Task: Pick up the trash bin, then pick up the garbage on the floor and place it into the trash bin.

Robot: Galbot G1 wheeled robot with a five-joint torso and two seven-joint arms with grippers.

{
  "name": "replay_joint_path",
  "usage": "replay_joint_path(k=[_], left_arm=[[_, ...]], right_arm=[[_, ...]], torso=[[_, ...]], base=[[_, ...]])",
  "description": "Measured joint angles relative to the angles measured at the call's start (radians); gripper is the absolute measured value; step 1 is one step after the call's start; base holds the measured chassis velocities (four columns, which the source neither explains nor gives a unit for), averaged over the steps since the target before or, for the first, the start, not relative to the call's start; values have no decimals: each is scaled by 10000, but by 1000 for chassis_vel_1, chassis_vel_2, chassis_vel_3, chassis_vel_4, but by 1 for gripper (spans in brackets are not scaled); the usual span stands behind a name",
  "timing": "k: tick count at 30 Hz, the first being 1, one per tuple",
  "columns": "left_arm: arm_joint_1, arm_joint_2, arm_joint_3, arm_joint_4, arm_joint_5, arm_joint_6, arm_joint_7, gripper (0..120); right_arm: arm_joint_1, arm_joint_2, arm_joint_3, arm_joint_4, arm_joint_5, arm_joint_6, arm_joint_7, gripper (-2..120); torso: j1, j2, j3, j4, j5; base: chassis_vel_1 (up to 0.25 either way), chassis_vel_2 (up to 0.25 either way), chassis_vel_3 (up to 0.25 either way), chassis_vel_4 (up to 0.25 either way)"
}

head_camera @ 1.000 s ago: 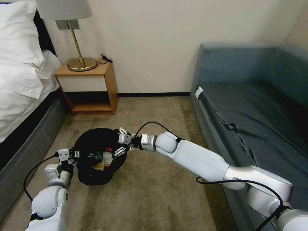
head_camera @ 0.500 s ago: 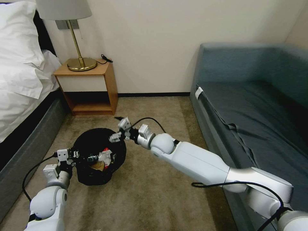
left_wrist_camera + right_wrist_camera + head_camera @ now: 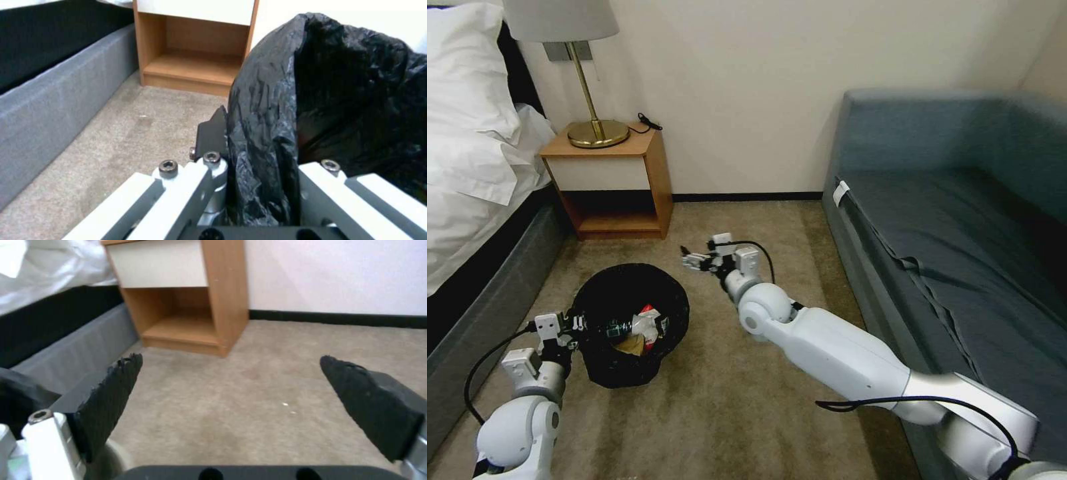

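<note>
Left gripper [image 3: 575, 325] jaws clamp the black-bagged round trash bin's [image 3: 627, 293] nine-o'clock rim; right gripper [image 3: 694, 259], jaws wide, hovers at its two o'clock.

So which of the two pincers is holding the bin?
The left pincer, clamped on the trash bin at its bagged rim; the right pincer is open above carpet.

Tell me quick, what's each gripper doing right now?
Left gripper: shut on the bin's bag-lined rim.
Right gripper: open, empty, over the carpet.
</note>
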Motion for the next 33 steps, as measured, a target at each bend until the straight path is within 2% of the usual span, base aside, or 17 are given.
replay_joint_path(k=[4, 5, 7, 8, 11, 16, 19, 27, 30, 32, 33], left_arm=[[-208, 120, -53, 111, -406, 155, -131, 5], [-340, 206, -100, 185, -720, 263, -216, 5], [-760, 517, -208, 611, -1878, 610, -462, 5], [-760, 517, -208, 611, -1878, 610, -462, 5], [-1142, 918, -291, 1223, -3164, 994, -877, 5], [-1337, 1016, -292, 1607, -3960, 1208, -1247, 5], [-1520, 1222, -259, 2080, -4665, 1391, -1673, 5], [-2039, 1430, -141, 2777, -4808, 1615, -2105, 5], [-2058, 1439, -129, 2819, -4775, 1618, -2110, 5], [-2126, 1459, -54, 3011, -4653, 1620, -2119, 14], [-2126, 1459, -54, 3011, -4653, 1620, -2119, 14]], right_arm=[[-301, -230, 433, -209, -405, 20, -189, 100], [-514, -315, 726, -323, -632, 49, -296, 100], [-996, -367, 1379, -621, -1292, 204, -642, 100], [-996, -367, 1379, -621, -1292, 204, -642, 100], [-1539, -445, 1899, -790, -1954, 355, -1035, 100], [-2022, -410, 2272, -800, -2351, 459, -1180, 100], [-2646, -342, 2649, -757, -2862, 599, -1360, 100], [-3546, -331, 3193, -722, -3688, 868, -1627, 100], [-3592, -331, 3232, -721, -3715, 883, -1639, 100], [-3769, -356, 3393, -686, -3792, 919, -1675, 100], [-3769, -356, 3393, -686, -3792, 919, -1675, 100]], torso=[[1, -1, 0, 1, 0], [1, -1, 0, 1, 0], [0, -1, 0, -1, 0], [0, -1, 0, -1, 0], [0, -1, 0, 1, 0], [0, -2, 0, 0, -1], [0, -1, 0, 3, -1], [0, -1, 0, -1, -2], [0, -1, 0, -1, -1], [0, -1, -1, 1, -1], [0, -1, -1, 1, -1]], base=[[0, 0, 0, 0], [0, 0, 0, 0], [0, 0, 0, 0], [0, 0, 0, 0], [0, 0, 0, 0], [0, 0, 0, 0], [0, 0, 0, 0], [0, 0, 0, 0], [0, 0, 0, 0], [0, 0, 0, 0], [0, 0, 0, 0]])
